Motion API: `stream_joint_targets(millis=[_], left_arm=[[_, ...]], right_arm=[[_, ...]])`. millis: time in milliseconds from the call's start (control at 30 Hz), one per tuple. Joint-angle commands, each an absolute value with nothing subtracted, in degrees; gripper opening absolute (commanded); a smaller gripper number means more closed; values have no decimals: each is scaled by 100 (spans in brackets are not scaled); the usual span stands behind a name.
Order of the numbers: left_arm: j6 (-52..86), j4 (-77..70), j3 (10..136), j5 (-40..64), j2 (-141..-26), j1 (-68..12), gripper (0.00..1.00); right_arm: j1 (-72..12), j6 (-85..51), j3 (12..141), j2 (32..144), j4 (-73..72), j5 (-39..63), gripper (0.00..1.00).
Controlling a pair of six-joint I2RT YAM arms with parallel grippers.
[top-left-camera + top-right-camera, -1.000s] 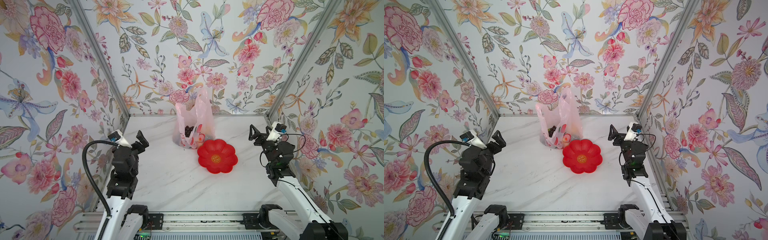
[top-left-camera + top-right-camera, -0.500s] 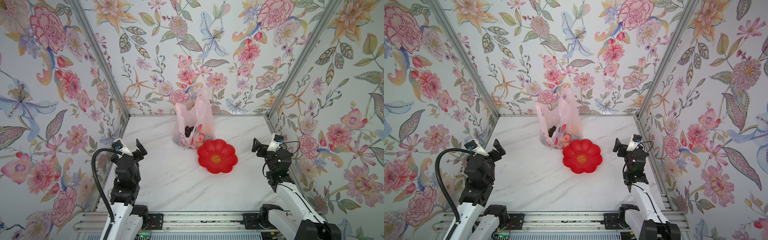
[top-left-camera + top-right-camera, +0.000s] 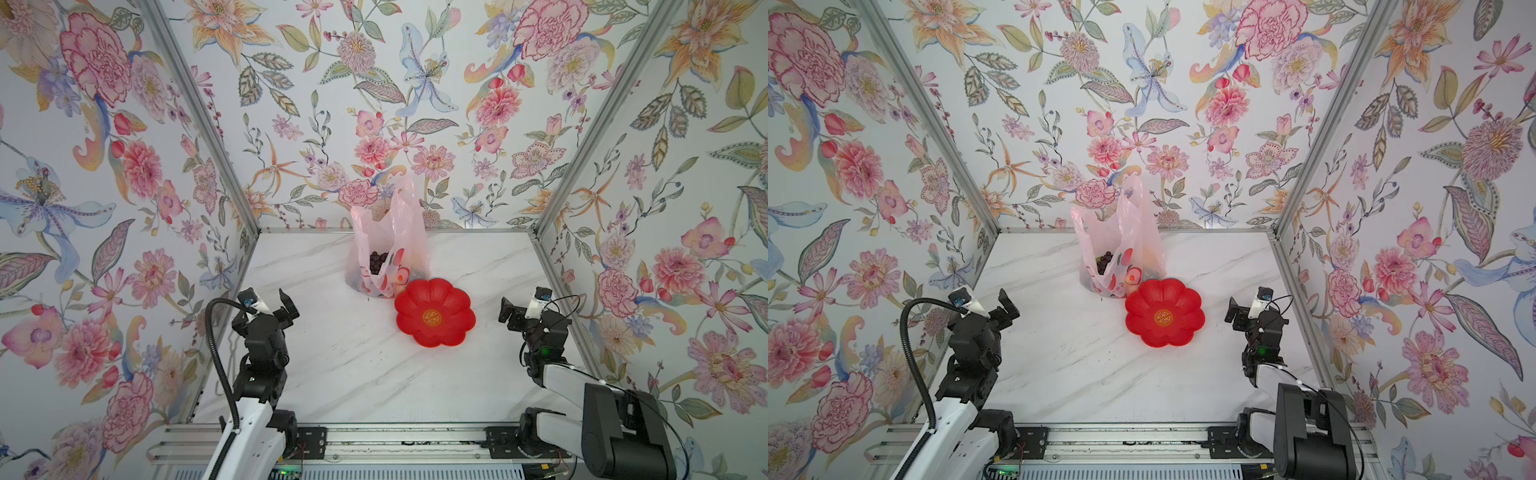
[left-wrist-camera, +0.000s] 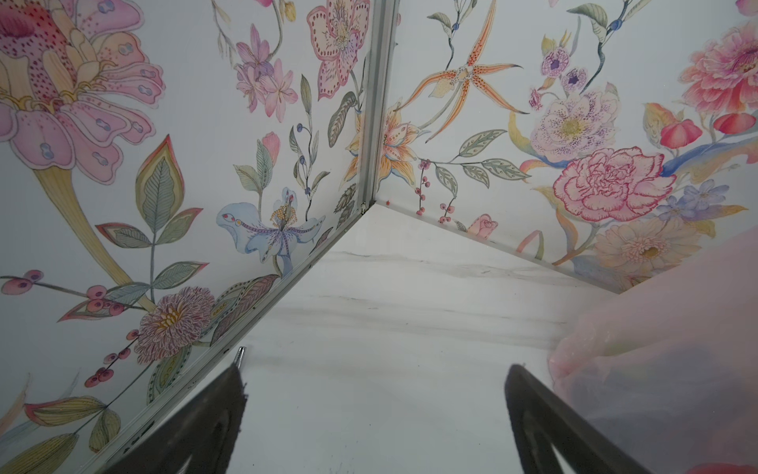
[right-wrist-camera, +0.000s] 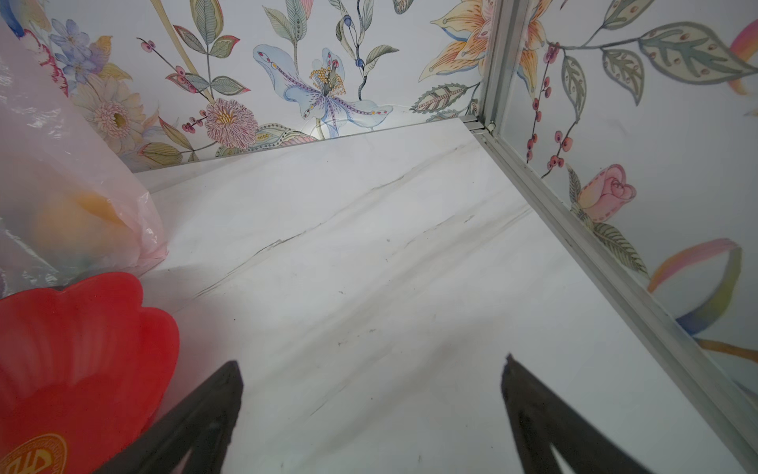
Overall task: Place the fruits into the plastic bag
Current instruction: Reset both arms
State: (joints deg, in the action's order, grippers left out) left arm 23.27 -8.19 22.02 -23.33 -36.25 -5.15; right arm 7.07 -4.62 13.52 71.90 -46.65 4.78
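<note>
**Desk:** Standing where, the bag (image 3: 388,245)?

**Photographer:** Upper centre of the frame in both top views, at the back of the tabletop (image 3: 353,365), upright, handles up, its long axis vertical. The fruits are inside: grapes (image 3: 377,262) show dark at the mouth, and an orange shape (image 5: 78,217) glows through the film in the right wrist view. The plate (image 3: 434,293) just in front, seemingly against the bag's foot, is bare. No fruit lies loose.

**Desk:** And the tools?

**Photographer:** The left tool (image 4: 377,364) sits lower left and the right tool (image 5: 371,360) lower right. Both have their jaws wide apart, hold nothing, and are well apart from the bag. The bag lies ahead and inward of each, about equally far. The plate sits on the right tool's side of that path, so the left arm has the clearer line.

**Desk:** Changed from a second ago?

**Photographer:** Both arms have folded back toward the near rail and sit lower in the frame. Bag and plate have not shifted, and the jaws are as wide as before. My reading is that the job is done and the arms are parking.
</note>
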Motion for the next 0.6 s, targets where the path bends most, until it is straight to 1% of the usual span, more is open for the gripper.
stream_joint_targets(millis=[0, 167, 267, 400, 567], left_arm=[[2189, -1310, 2052, -2537, -3744, -467, 99], [1946, -1765, 1909, -2626, -4117, -465, 99], [1873, -1992, 1859, -2687, -4355, -472, 99], [1802, -2252, 1802, -2757, -4586, -465, 99], [1759, -2644, 1749, -2846, -4848, -458, 99]], right_arm=[[752, -346, 1389, 7560, -5436, 681, 99], [763, -493, 1560, 7952, -5681, 782, 99], [757, -530, 1432, 8188, -6184, 888, 99], [747, -475, 1200, 8236, -6652, 958, 99], [631, -333, 828, 8568, -7664, 964, 99]])
